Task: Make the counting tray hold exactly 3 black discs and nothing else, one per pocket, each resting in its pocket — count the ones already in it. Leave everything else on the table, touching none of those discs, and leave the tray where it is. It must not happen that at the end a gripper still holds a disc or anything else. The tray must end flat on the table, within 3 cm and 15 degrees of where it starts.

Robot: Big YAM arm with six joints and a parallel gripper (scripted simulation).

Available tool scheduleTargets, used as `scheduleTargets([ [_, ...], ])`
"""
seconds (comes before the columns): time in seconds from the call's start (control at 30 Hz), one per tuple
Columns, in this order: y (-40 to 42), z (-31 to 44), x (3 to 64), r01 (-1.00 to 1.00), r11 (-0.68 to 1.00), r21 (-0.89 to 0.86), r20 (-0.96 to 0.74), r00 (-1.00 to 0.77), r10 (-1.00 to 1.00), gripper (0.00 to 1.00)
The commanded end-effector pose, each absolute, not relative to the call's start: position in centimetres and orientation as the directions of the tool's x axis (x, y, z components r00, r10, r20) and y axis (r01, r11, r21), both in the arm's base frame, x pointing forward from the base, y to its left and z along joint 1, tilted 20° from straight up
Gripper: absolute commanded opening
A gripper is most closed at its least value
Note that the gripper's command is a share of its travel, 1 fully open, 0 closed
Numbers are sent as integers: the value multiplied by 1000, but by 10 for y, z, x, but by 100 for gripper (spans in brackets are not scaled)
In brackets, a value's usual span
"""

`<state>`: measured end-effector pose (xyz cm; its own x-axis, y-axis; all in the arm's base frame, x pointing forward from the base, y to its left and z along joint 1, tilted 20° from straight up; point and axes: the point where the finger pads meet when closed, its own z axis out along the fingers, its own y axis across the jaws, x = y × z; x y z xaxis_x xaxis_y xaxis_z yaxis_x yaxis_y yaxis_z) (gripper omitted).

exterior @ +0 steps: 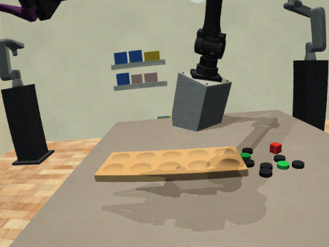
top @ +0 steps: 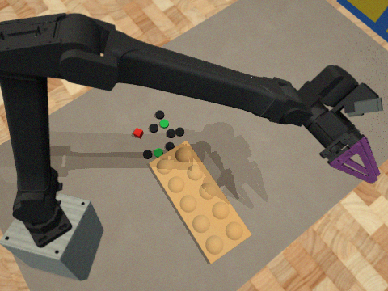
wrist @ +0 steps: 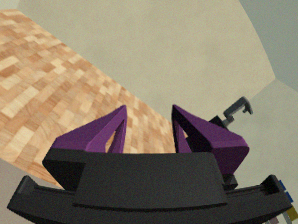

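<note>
The tan counting tray [top: 200, 238] [exterior: 154, 176] lies flat on the grey table, and all its pockets show empty. Several black discs lie loose beyond its far end, such as one [top: 170, 132] [exterior: 266, 172] in the middle of the group and one [top: 170, 145] [exterior: 249, 162] close to the tray's end. Two green discs [top: 163, 124] [top: 158, 152] [exterior: 283, 165] [exterior: 245, 155] and a red cube [top: 138, 132] [exterior: 275, 147] lie among them. My gripper [top: 373, 175] [exterior: 27, 14] [wrist: 149, 110] hangs high in the air near the table's edge, far from the discs and the tray. Its purple fingers stand partly apart with nothing between them.
The arm's grey base block [top: 56, 238] [exterior: 200, 103] stands on the table beyond the discs. Black pedestals with grey robot arms stand off the table on both sides. Wall shelves [exterior: 138, 63] hold coloured blocks.
</note>
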<state>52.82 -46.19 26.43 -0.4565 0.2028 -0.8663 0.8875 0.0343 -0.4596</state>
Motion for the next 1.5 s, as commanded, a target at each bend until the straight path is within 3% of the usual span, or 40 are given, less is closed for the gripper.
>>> scheduleTargets([
  [0.0,-464,299,514,922,5,-388,-904,-381,193,45],
  [0.67,-481,302,499,924,-29,-381,-908,-368,201,45],
  [0.7,-435,285,533,914,115,-390,-893,-406,194,45],
  [1.43,-446,287,524,919,92,-383,-897,-394,199,45],
  [1.47,-402,269,551,892,233,-387,-879,-433,197,45],
])
